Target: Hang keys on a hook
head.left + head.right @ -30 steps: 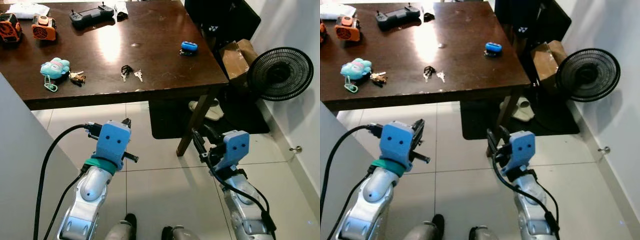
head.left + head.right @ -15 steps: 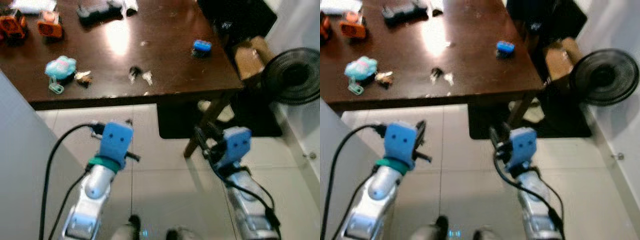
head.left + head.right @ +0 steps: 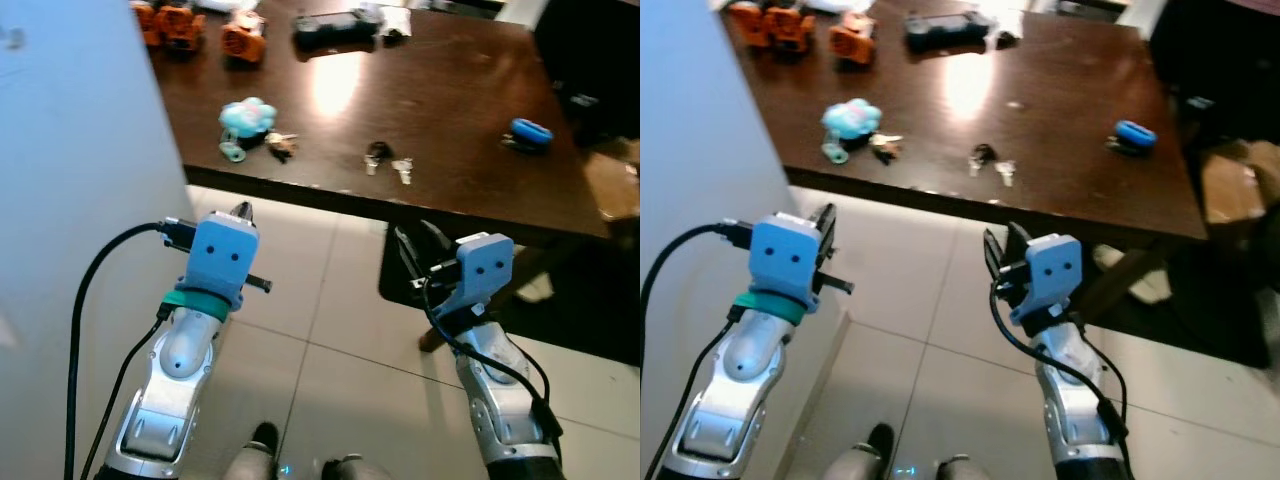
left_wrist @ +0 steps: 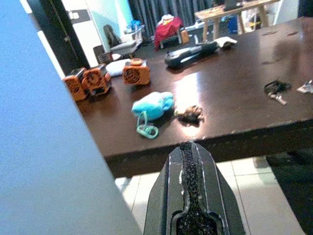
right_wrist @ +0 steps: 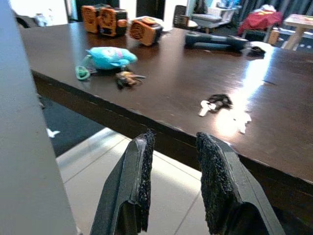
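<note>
A set of keys with a black fob (image 3: 378,156) lies near the front edge of the dark wooden surface (image 3: 450,110). To its left, a second bunch (image 3: 279,146) rests just beside a turquoise plush keychain (image 3: 246,119). Both hands hang over the tiled floor (image 3: 320,330), short of the surface: the left hand (image 3: 240,213) clenched with its fingers pressed together, the right hand (image 3: 418,244) released, fingers apart.

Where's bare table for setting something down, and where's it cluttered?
Free: the table stretch between the black-fob keys and the blue object, and the glossy middle beyond the keys. Crowded: the far edge with the orange gadgets and black controller, and around the blue plush keychain.
</note>
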{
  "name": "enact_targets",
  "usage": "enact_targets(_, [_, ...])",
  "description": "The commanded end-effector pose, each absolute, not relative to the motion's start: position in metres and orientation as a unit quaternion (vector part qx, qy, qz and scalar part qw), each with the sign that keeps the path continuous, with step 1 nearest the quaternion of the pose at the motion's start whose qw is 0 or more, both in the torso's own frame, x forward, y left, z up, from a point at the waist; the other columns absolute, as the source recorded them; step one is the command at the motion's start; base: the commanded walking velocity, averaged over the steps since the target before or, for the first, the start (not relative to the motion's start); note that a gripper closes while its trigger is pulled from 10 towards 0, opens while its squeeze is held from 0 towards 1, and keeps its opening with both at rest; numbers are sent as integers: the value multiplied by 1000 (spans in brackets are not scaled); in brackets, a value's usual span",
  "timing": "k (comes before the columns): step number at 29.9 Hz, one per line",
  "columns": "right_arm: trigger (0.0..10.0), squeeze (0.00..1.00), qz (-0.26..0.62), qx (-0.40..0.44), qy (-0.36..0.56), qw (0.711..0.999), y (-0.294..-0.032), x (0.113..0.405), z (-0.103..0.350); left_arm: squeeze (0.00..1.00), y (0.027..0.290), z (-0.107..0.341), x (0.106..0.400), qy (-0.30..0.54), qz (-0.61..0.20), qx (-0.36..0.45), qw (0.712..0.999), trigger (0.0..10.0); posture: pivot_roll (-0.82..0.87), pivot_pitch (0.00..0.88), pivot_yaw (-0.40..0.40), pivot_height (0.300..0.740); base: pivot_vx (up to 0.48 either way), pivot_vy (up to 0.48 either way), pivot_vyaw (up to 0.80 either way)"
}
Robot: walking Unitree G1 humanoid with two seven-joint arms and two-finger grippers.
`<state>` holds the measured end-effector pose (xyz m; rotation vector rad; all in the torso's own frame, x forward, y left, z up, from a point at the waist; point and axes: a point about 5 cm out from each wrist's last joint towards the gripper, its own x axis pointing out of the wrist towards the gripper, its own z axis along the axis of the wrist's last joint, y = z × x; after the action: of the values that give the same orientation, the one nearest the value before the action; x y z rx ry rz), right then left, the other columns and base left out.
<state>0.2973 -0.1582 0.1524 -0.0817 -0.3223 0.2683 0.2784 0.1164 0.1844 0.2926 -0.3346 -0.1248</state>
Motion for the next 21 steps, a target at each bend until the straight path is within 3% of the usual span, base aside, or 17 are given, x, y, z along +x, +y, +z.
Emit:
enact_targets(1, [10000,0,133,-36,-136,981,-159,293,139,0,114,166,275,-134,-83,156,975,10000,-32,134,-13,740,0,0,775])
enact_targets(6, [10000,0,135,-39,-114,983,-159,291,126,0,118,142,272,-94,-92,164,978,10000,-31,125,-12,740,0,0,775])
enact_targets(8, [10000,0,138,-41,-81,986,-159,286,107,0,125,114,268,-46,-93,181,978,10000,-30,124,-12,740,0,0,775])
enact_targets(14, [10000,0,139,-42,-55,988,-160,281,92,0,130,94,263,-16,-97,198,975,10000,-30,124,-12,740,0,0,775])
enact_targets(21, [10000,0,151,-74,74,983,-165,250,25,0,143,42,241,71,-155,258,951,10000,-26,121,-13,740,0,0,775])
